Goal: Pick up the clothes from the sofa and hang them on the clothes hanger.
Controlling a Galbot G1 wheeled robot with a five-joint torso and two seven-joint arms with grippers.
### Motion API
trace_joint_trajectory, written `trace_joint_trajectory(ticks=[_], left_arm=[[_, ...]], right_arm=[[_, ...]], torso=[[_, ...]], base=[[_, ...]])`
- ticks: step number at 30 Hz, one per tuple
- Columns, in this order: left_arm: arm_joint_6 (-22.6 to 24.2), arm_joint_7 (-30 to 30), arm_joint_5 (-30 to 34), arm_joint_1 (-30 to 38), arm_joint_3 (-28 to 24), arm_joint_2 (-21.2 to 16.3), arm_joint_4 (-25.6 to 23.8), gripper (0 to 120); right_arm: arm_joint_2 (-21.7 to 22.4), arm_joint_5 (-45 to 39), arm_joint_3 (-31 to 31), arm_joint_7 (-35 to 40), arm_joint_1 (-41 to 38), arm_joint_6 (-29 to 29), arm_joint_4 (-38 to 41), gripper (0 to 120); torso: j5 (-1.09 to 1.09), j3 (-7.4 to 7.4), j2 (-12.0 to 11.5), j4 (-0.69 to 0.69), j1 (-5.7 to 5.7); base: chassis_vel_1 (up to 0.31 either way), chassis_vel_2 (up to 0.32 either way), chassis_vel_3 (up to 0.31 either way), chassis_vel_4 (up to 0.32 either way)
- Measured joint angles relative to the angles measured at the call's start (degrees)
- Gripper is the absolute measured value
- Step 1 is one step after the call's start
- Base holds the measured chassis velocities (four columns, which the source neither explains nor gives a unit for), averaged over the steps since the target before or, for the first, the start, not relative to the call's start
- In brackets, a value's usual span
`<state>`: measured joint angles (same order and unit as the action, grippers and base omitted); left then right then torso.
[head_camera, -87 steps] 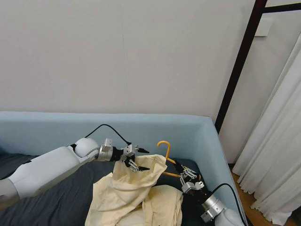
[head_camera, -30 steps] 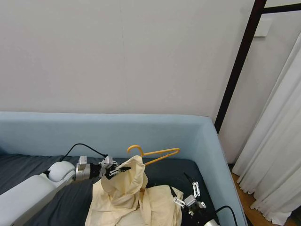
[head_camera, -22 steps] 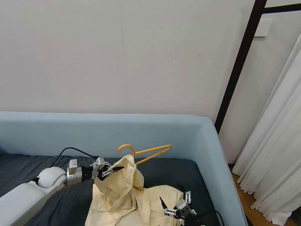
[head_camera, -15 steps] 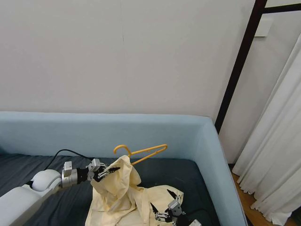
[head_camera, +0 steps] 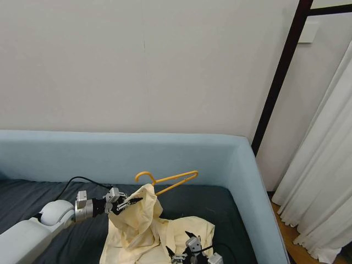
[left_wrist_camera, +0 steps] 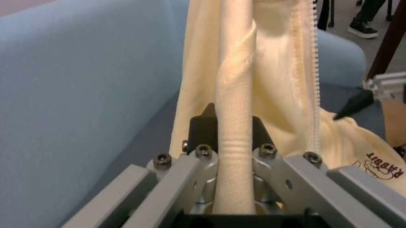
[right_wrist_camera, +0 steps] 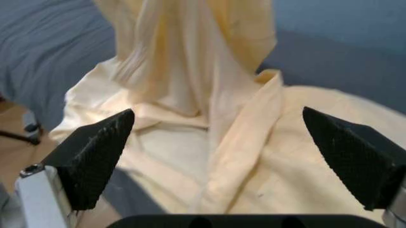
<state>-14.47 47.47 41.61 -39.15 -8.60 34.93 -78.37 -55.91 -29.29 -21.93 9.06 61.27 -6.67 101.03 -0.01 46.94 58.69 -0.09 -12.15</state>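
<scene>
on the sofa (head_camera: pixel 66 151), one cream jacket (head_camera: pixel 144 234)

The garment (head_camera: pixel 147 231) is a pale cream-yellow, with a white zip (left_wrist_camera: pixel 310 71) and small brown lettering (left_wrist_camera: pixel 379 164). The hanger (head_camera: pixel 171 180) is orange-yellow. The sofa (head_camera: pixel 66 151) has a light blue back and a dark slate-blue seat. The left gripper (head_camera: pixel 130 201) is silver tipped in black, and the right gripper (right_wrist_camera: pixel 217 112) has black cross-hatched pads (right_wrist_camera: pixel 95 152). The wall (head_camera: pixel 137 66) is off-white, the curtain (head_camera: pixel 324 181) is white and the post (head_camera: pixel 274 93) is black.

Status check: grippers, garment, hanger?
Left gripper shut on cream garment, one end held up off sofa. Right gripper open, low over garment. Orange hanger pokes from raised end.
</scene>
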Motion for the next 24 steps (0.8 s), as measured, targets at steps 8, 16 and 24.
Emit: trace_joint_trajectory(ticks=[8,16,24], left_arm=[[-0.02,0.01,-0.18,0.2,-0.46,0.95,0.08,2],[-0.02,0.1,-0.11,0.24,-0.35,0.93,-0.24,2],[0.08,0.24,0.13,0.34,-0.25,0.26,-0.93,2]], right_arm=[[-1.66,-4.28,-7.33,3.56,-3.04,-5.64,-1.47,100],[-4.02,-5.77,-7.45,5.39,-3.46,-6.81,-5.82,95],[-5.41,-6.51,-7.42,6.41,-3.02,-7.26,-8.07,86]], torso=[[-0.01,0.0,0.0,0.0,0.0],[0.0,0.0,0.0,0.0,0.0],[0.0,0.0,0.0,0.0,0.0]], base=[[0.0,0.0,0.0,0.0],[0.0,0.0,0.0,0.0],[0.0,0.0,0.0,0.0]])
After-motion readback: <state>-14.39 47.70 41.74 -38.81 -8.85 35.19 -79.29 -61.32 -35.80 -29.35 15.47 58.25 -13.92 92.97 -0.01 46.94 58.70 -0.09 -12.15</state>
